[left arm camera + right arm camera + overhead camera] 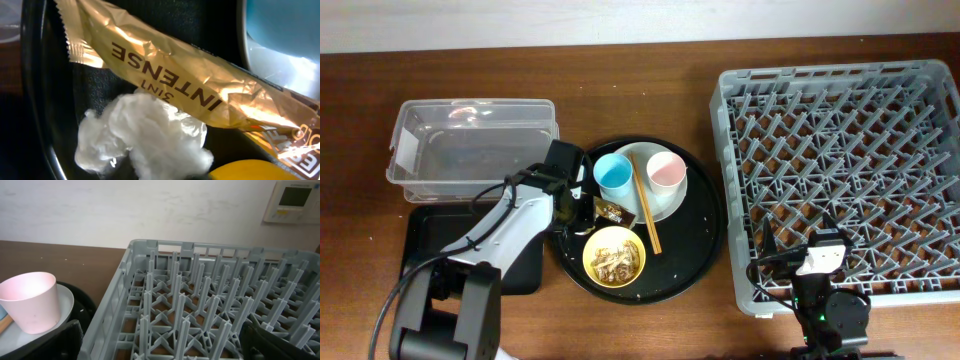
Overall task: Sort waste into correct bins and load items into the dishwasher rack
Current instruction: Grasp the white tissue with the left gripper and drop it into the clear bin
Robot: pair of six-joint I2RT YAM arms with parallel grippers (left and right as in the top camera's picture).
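Table (640, 70): dark brown wood grain, matte, a few pale specks on the surface. Wall (125, 210) behind it: off-white, faintly scuffed, meets the table's far edge. Beige control panel (294, 201) with small greenish display mounted on wall. Lighting even, shadows soft.

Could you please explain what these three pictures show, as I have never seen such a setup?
Two robot arms stand at a table, each ending in a two-finger gripper. One picture looks down from above; the other two come from wrist cameras. On the table are a clear box, a small black tray, a dishwasher rack and a round black tray carrying a blue cup, a pink cup, a white plate, chopsticks, a yellow bowl of food scraps, a gold wrapper and a white tissue. The left gripper hangs over the wrapper and tissue, closing on the tissue. The right gripper is open and empty at the rack's edge.
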